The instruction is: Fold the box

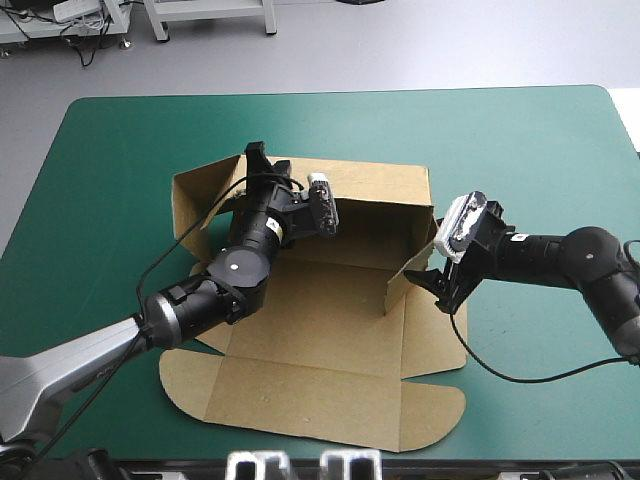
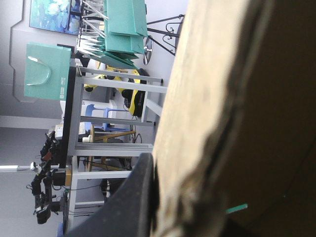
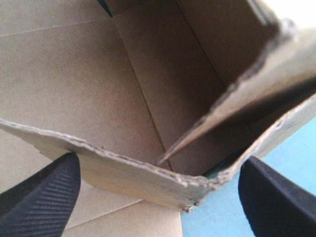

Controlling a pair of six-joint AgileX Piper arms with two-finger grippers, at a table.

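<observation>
My left gripper (image 1: pixel 256 158) is pinching the far wall of the box (image 1: pixel 330 340) near its left corner, fingers (image 2: pixel 129 207) all but closed on the board. My right gripper (image 1: pixel 437 288) is holding its fingers (image 3: pixel 44 192) wide apart astride the right wall's edge, gripping nothing. The box is sitting mid-table (image 1: pixel 120 180), lid lying flat toward the near edge

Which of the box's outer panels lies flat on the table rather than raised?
The wide panel with rounded corners, nearest the robot, lies flat on the cover. The far wall and the right wall both stand raised.
</observation>
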